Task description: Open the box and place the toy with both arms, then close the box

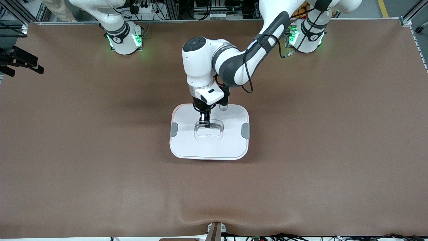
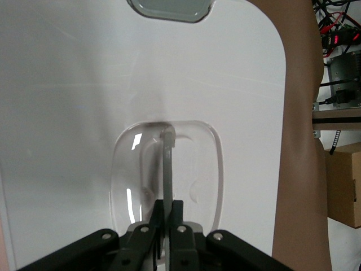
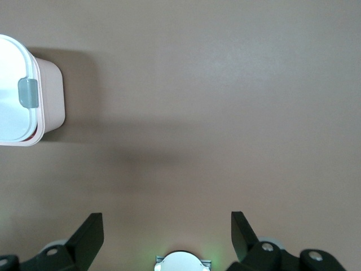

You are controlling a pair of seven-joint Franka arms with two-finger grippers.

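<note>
Brown matte table covering (image 1: 67, 160), spread wide under both arms, creased slightly along the edge nearest the front camera. White jointed left arm (image 1: 234, 63) with dark grey joint sections, reaching from its green-lit base down over the middle of the table. White right arm (image 1: 117, 26), seen mostly as its green-lit base and lowest joints, held back in wait high above bare table toward its own end. Rounded-rectangular translucent pink plastic box (image 3: 51, 101), standing at the middle of the table, just under a lifted white lid (image 1: 187, 144) with a grey clip (image 1: 173, 129) at the end toward the right arm and a second grey clip (image 1: 245, 130) at the end toward the left arm. Recessed clear centre well in the lid, crossed by a thin grey handle bar (image 2: 168, 169). Black left gripper (image 1: 205, 123), lowered into that well, fingers pinched tight onto the handle bar from both sides. Black right gripper (image 3: 166, 234), fingers spread wide apart, holding nothing, aimed down at bare brown covering with the box off to one side. No view of the toy; inside of the box hidden by the lid.
</note>
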